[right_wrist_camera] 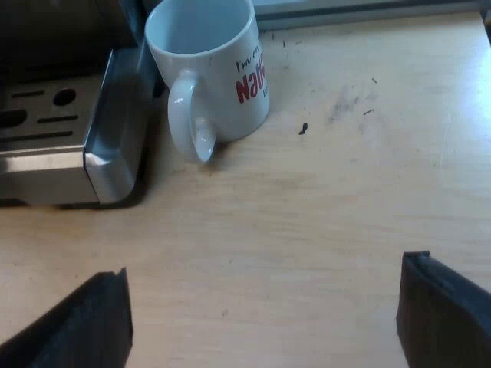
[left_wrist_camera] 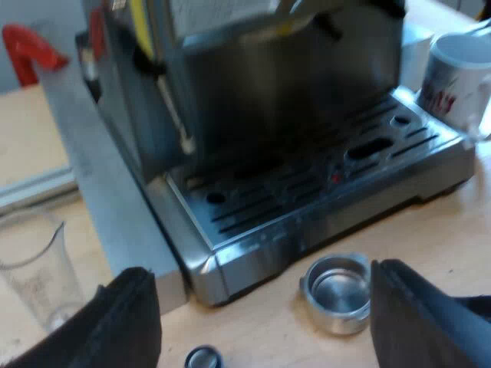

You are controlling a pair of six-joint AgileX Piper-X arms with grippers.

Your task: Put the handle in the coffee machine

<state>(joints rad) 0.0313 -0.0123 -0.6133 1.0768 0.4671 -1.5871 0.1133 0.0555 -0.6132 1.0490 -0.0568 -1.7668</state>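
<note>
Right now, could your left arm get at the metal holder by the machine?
Probably yes. The left gripper is open, and the holder lies on the table between its fingers, close to one, with nothing over it. The machine is near its front edge but not touching it.

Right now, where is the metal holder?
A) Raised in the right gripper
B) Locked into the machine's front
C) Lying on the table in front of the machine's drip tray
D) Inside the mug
C: the metal holder lies cup-up on the table, just in front of the espresso machine's drip tray, between the open fingers of the left gripper.
</note>
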